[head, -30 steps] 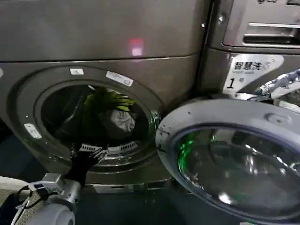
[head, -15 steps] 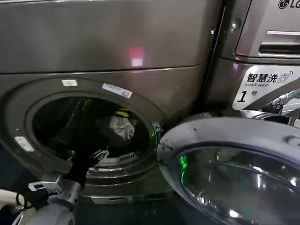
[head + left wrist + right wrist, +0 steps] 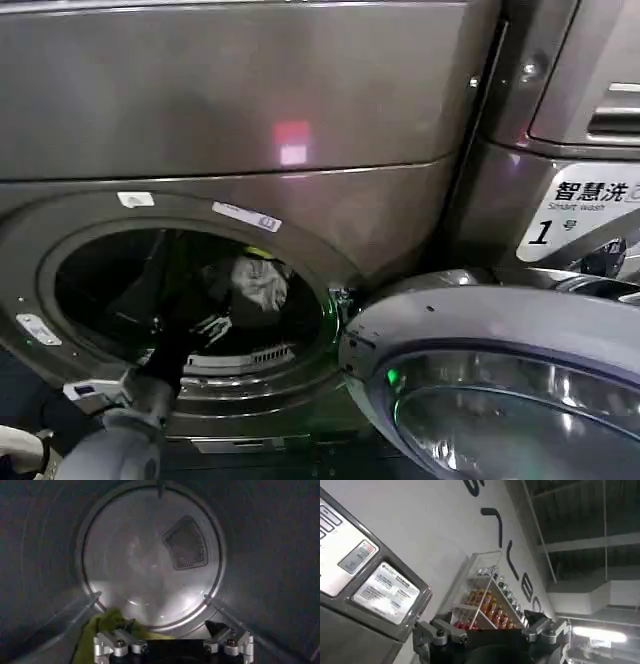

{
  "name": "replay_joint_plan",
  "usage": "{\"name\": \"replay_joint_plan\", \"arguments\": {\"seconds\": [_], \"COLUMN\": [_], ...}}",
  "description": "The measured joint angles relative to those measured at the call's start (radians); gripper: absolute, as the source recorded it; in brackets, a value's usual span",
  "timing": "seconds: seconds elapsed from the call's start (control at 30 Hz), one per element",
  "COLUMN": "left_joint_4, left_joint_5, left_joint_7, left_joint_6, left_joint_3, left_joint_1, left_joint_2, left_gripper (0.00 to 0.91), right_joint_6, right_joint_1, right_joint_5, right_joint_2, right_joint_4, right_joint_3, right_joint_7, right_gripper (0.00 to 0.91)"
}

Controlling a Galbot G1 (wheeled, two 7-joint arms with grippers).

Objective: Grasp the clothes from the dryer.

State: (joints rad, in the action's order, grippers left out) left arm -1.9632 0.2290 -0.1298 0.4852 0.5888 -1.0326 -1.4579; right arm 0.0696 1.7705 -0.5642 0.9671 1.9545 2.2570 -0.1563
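Left gripper (image 3: 208,328) was found at the lower left of the head view, reaching through the round opening of the dryer (image 3: 250,110) with its dark wrist rising from the bottom edge of the frame. In the left wrist view the gripper (image 3: 172,647) sat along the bottom edge, its two metal-tipped fingers (image 3: 117,642) spread well apart with nothing held between them. Beyond them lay the steel back wall (image 3: 145,565) of the drum, with a mesh vent (image 3: 186,544) at the upper right of centre.

The clothes (image 3: 255,285) lay inside the drum, seen just left of centre in the head view: a light grey piece with a sliver of yellow-green above it. In the left wrist view the yellow-green garment (image 3: 100,625) showed at the lower left, just beside the left finger; whether finger and cloth were touching could not be told. The open door (image 3: 500,370) filled the lower right of the head view, with the neighbouring machine's label (image 3: 585,205) at the right edge.

The right gripper (image 3: 492,635) was parked, pointed up past a control panel (image 3: 365,575) towards a shelf of bottles (image 3: 487,602), fingers apart and empty.

Judgement: the reach into the drum was in hand; the grasp was not yet made. The next move calls for lowering the spread fingers onto the heap, then closing on a good fold of cloth before drawing back through the opening
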Motion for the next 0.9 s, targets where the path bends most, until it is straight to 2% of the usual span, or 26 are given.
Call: {"name": "replay_joint_plan", "arguments": {"seconds": [0.4, 0.9], "left_joint_4": [0.383, 0.824], "left_joint_5": [0.005, -0.005], "left_joint_7": [0.001, -0.028], "left_joint_6": [-0.081, -0.168], "left_joint_3": [-0.062, -0.099], "left_joint_1": [0.291, 0.591], "left_joint_2": [0.009, -0.015], "left_gripper": [0.907, 0.907], "right_joint_6": [-0.012, -0.02], "right_joint_1": [0.0, -0.008], "right_joint_5": [-0.015, -0.021], "right_joint_2": [-0.012, -0.017], "right_joint_4": [0.003, -0.002], "right_joint_3": [0.006, 0.004], "right_joint_7": [-0.008, -0.019], "right_gripper": [0.907, 0.907]}}
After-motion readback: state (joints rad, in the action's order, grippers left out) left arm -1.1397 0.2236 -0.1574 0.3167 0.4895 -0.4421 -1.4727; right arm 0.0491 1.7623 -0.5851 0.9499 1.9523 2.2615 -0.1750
